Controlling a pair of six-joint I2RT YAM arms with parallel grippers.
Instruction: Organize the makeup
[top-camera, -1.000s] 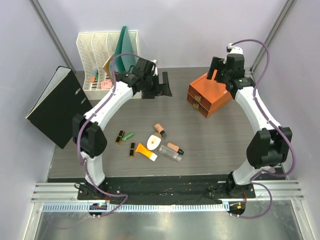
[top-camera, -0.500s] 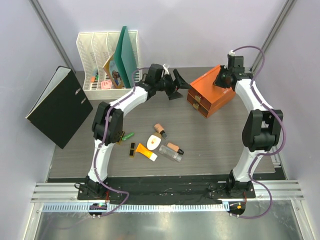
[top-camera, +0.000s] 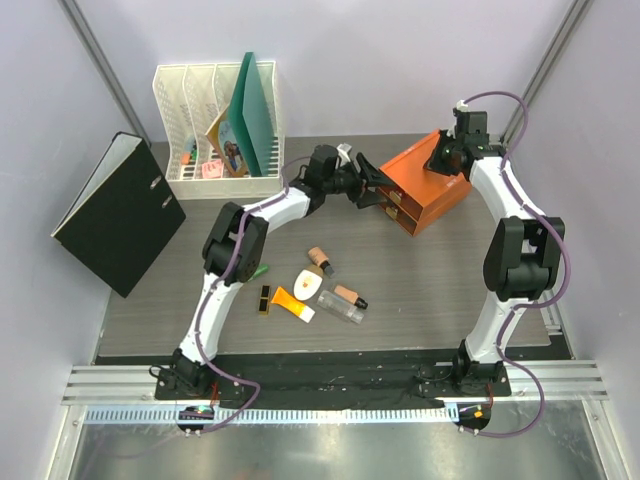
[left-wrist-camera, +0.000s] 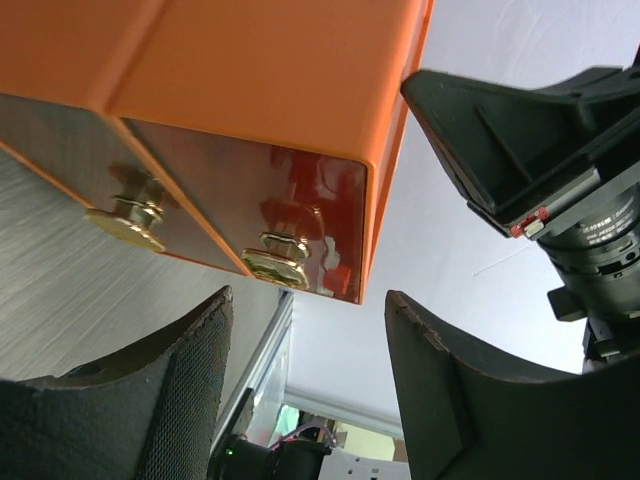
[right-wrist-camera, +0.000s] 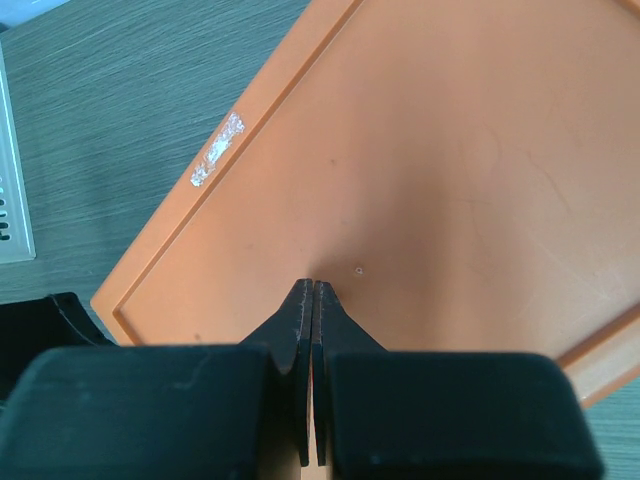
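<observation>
Makeup (top-camera: 310, 285): loose cluster on table (top-camera: 450, 290), well behind left claw (left-wrist-camera: 305, 325), toward arm bases; none held. Left claw: jaws apart, empty. Gold knob (left-wrist-camera: 275, 265) of orange drawer box (left-wrist-camera: 250, 80) just ahead, centred on its gap; likely lining up to pull it, opening storage. Right claw (right-wrist-camera: 313, 292): closed on nothing, tips down on box top directly beneath; likely bracing box against pull.

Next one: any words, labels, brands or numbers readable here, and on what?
None readable in any view.
Book cover in the white file rack: too small.
Makeup: print, if any, too small.
Orange drawer box: only a white scuff, no lettering.
</observation>
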